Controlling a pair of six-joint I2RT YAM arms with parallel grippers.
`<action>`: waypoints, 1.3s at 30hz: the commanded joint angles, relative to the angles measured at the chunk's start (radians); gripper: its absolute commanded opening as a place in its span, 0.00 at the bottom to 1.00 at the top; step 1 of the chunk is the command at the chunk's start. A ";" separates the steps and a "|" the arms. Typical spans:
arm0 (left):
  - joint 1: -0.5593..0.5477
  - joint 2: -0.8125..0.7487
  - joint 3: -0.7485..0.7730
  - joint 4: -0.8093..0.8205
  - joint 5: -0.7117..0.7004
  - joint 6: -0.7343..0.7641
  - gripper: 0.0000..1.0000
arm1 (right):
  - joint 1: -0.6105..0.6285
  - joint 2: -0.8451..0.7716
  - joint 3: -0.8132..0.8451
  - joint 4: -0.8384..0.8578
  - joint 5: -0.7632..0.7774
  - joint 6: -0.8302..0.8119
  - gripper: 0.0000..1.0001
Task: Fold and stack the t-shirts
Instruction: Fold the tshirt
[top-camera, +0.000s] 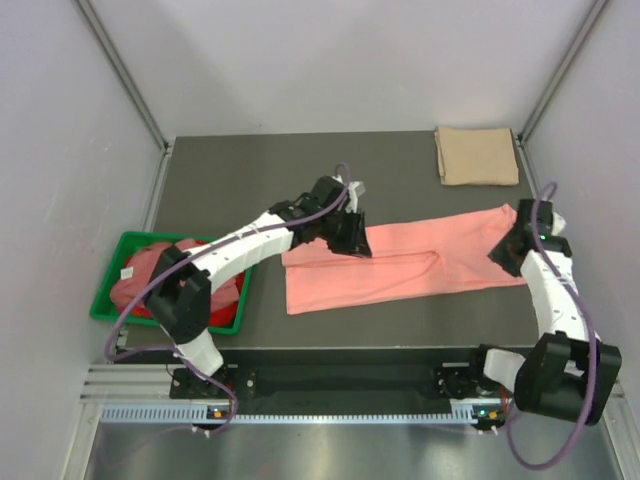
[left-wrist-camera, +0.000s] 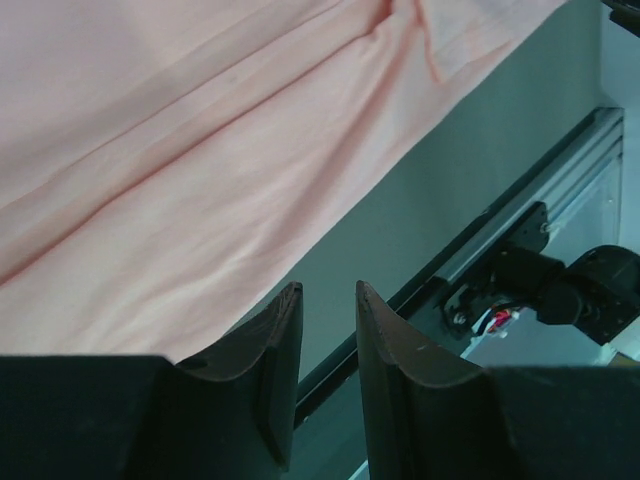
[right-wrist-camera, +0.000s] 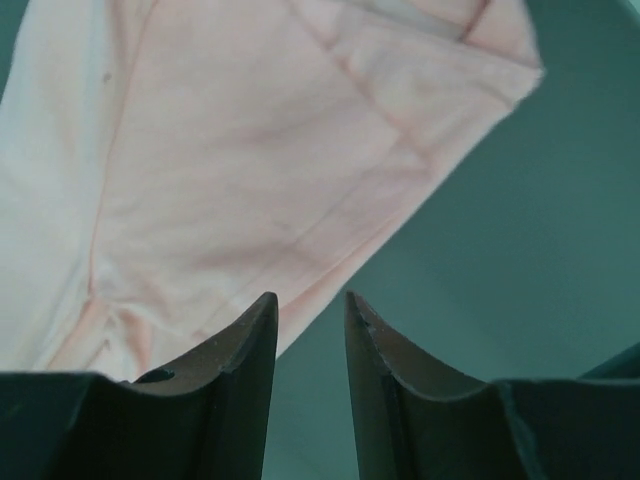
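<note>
A salmon-pink t-shirt (top-camera: 400, 262) lies folded lengthwise into a long strip across the middle of the table. A tan-beige t-shirt (top-camera: 476, 155) sits folded at the back right. More pink and red t-shirts (top-camera: 150, 280) are heaped in the green bin. My left gripper (top-camera: 352, 240) hovers over the strip's left end, open, nothing between its fingers (left-wrist-camera: 400, 350); the pink cloth (left-wrist-camera: 200, 150) lies beyond them. My right gripper (top-camera: 505, 250) hangs at the strip's right end, open and empty, with the cloth's edge (right-wrist-camera: 250, 180) just past its fingertips (right-wrist-camera: 262, 315).
The green plastic bin (top-camera: 110, 300) stands at the table's left front. The table's near edge with its metal rail (left-wrist-camera: 530, 215) shows in the left wrist view. White walls close in both sides and the back.
</note>
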 joint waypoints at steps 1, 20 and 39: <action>-0.075 0.079 0.078 0.216 0.002 -0.126 0.33 | -0.169 0.010 -0.010 0.037 -0.116 -0.048 0.34; -0.207 0.662 0.464 0.522 0.025 -0.275 0.33 | -0.397 0.192 -0.041 0.188 -0.270 -0.072 0.35; -0.218 0.801 0.543 0.597 0.061 -0.317 0.36 | -0.428 0.233 -0.067 0.275 -0.271 -0.023 0.33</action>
